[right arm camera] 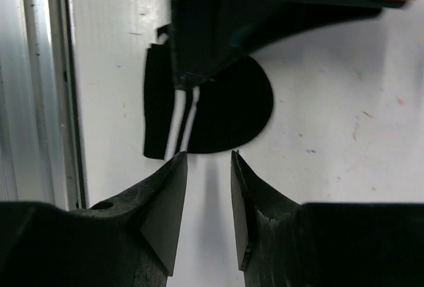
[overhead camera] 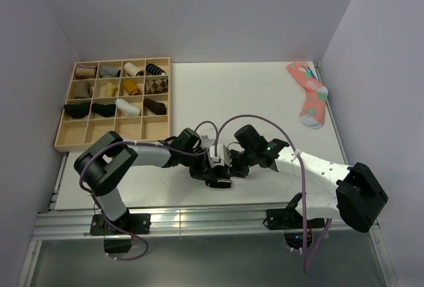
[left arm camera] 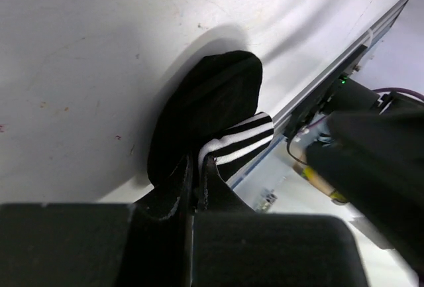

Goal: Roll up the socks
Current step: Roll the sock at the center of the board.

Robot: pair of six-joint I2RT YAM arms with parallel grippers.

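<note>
The left gripper is pinching the short black knit sock by its white-striped cuff; the right gripper is hovering just right of it, jaws narrowly parted.

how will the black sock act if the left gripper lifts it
Probably floppy: the black sock lies flat, so it would likely drape from the left gripper pinching its striped cuff. The knit looks light and unlikely to roll.

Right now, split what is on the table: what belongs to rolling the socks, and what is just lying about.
Job in hand: black striped socks, pinched in the shut left gripper; right gripper, open beside them.

Lying about: pink patterned sock, far right; wooden tray, far left, with rolled socks in it.
</note>
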